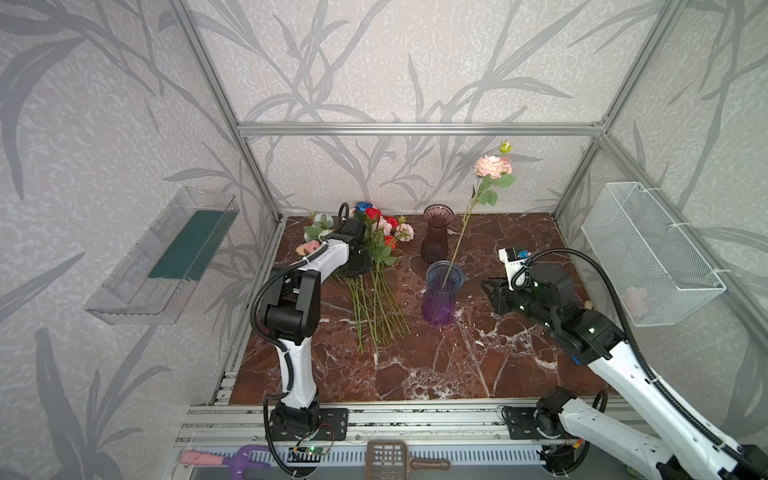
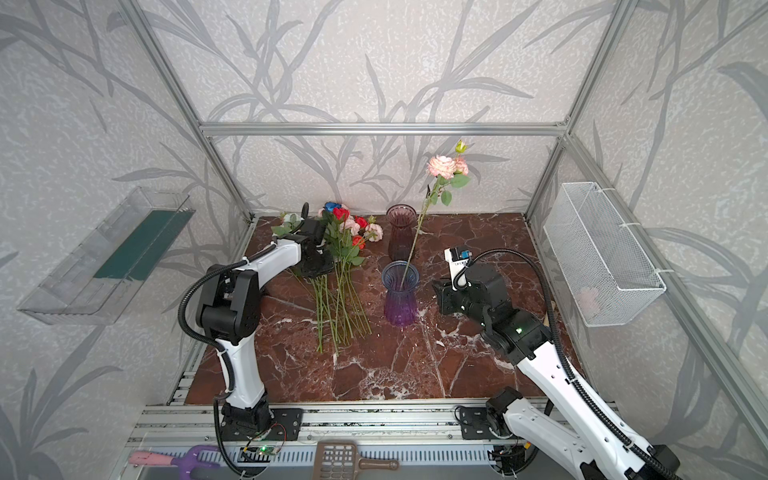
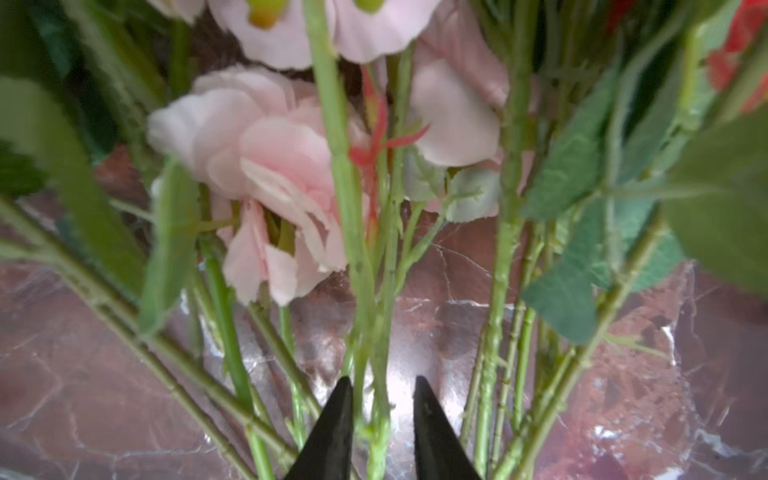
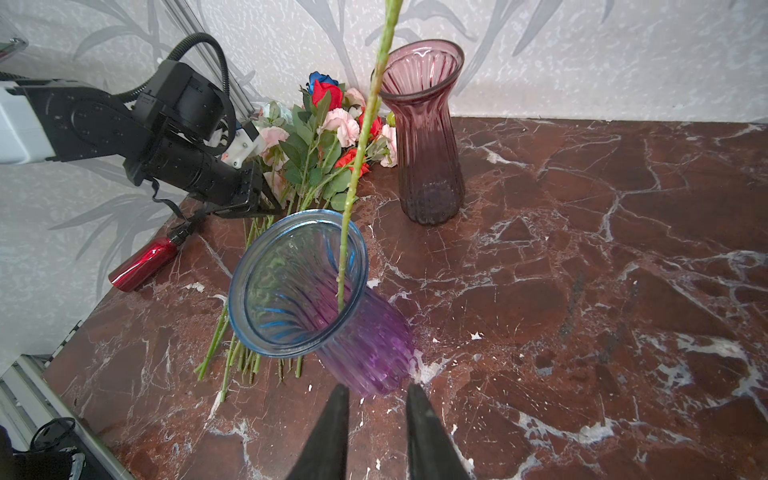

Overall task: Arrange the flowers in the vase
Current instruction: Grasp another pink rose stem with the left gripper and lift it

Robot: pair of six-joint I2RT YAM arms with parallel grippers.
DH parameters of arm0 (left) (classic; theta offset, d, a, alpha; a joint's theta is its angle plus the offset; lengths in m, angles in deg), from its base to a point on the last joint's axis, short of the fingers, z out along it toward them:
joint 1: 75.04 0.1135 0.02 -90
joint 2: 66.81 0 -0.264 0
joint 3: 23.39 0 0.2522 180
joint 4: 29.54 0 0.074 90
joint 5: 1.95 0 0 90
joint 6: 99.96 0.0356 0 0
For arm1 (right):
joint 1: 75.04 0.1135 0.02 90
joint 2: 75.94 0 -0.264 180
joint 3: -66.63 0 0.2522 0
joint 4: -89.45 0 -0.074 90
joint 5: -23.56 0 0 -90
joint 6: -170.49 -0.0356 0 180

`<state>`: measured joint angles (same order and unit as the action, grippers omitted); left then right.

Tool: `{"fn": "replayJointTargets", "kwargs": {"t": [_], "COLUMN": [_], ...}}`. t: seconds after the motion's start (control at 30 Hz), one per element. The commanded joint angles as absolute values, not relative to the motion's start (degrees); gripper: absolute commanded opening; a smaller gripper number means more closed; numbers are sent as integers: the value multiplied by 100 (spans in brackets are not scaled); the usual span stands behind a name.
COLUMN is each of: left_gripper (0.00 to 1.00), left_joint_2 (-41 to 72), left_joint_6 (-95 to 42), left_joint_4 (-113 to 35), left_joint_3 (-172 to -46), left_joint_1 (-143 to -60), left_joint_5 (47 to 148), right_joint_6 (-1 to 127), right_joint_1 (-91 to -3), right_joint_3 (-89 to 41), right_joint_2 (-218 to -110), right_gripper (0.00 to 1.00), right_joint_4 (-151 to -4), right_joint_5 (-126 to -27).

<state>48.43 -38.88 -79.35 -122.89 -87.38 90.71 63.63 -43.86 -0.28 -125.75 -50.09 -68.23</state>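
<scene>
A blue-rimmed purple glass vase (image 1: 442, 297) (image 2: 400, 295) (image 4: 307, 291) stands mid-table. One pink flower (image 1: 492, 166) (image 2: 442, 166) leans in it, its stem (image 4: 361, 137) resting on the rim. The other flowers (image 1: 376, 266) (image 2: 345, 266) (image 4: 320, 141) lie in a pile to the vase's left, blooms toward the back wall. My left gripper (image 3: 383, 380) is down in that pile; its jaws stand a little apart around thin green stems, with a gap left on one side. My right gripper (image 4: 377, 388) (image 1: 486, 284) hovers just right of the vase, only slightly open and empty.
A second, plum-coloured vase (image 1: 437, 235) (image 4: 428, 137) stands behind the first. A red bottle (image 4: 143, 264) lies by the left wall under my left arm. A wire basket (image 1: 648, 253) hangs on the right wall, a clear shelf (image 1: 162, 257) on the left.
</scene>
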Motion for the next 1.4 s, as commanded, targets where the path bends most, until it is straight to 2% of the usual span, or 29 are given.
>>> {"fn": "replayJointTargets", "kwargs": {"t": [0.0,0.13,0.3,0.47,1.1,1.2,1.37], "left_gripper": [21,19,6,0,0,0,0], "left_joint_2": [4866,4889,4893,4546,2367,1969,893], "left_joint_6": [-3697,-3616,-3585,-3586,-3256,-3207,-3325], "left_joint_4": [-8259,-8234,-8324,-8337,-8019,-7555,-5339], "left_joint_3": [-12494,-12504,-12586,-12551,-12233,-11993,-10757], "left_joint_1": [-8796,-8811,-8814,-8814,-8796,-8796,-8805], "left_joint_5": [8955,8981,8996,8948,8642,9090,10827], "right_joint_6": [6437,6440,6423,6436,6238,6195,6027], "right_joint_1": [-4375,-4376,-4375,-4375,-4380,-4380,-4339], "right_joint_3": [39,23,-1,-64,-697,-793,-1022], "right_joint_2": [-12560,-12570,-12553,-12494,-12726,-12760,-12821], "right_gripper": [26,26,26,26,25,26,26], "right_joint_4": [-5200,-5243,-5256,-5178,-5123,-5193,-5478], "right_joint_5": [-6759,-6779,-6814,-6768,-7026,-7174,-7660]}}
